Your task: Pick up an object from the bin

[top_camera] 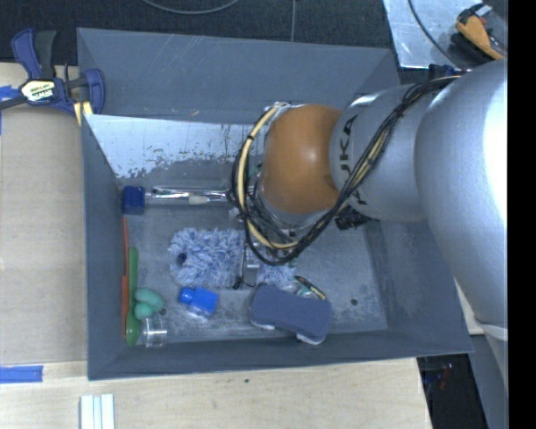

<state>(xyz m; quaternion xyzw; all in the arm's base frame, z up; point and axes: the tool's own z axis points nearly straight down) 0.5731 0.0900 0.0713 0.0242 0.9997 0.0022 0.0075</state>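
Low in the bin's [237, 74] middle, under the orange wrist cover [295, 159], the gripper [248, 273] is hanging over the right fringe of a bunched, fuzzy blue-and-white cloth [201, 250]. Cover and cables are masking the tip, so I cannot tell whether it is open or closed, or whether it is gripping anything.

Neighbours:
- A slate-blue padded block [290, 315] is lying just beside the gripper on the front-wall side. It is touching or nearly touching the cloth's fringe.
- A small blue cap [198, 300] is sitting just below the cloth, left of the block.
- A green rubbery lump [146, 304] and a small clear jar [152, 333] are resting in the front-left corner.
- An orange stick [124, 266] is running along the left wall.
- A blue-headed tool [132, 198] with a metal shaft is lying near the back wall, well apart from the gripper.

Judging the step: this is looking like a descent onto the cloth's edge. Doing it well is meaning coming straight down and biting a raised fold rather than the flat fringe. It is also meaning staying off the padded block, or the close is likely catching both. The soft pile is probably compressing, so a deep bite is suiting it.

Room: the floor to the right of the gripper is lying bare, giving the arm space to retreat. The left side is crowding with small things. The sloping walls are standing well apart from the cloth, so a vertical lift is looking unobstructed.
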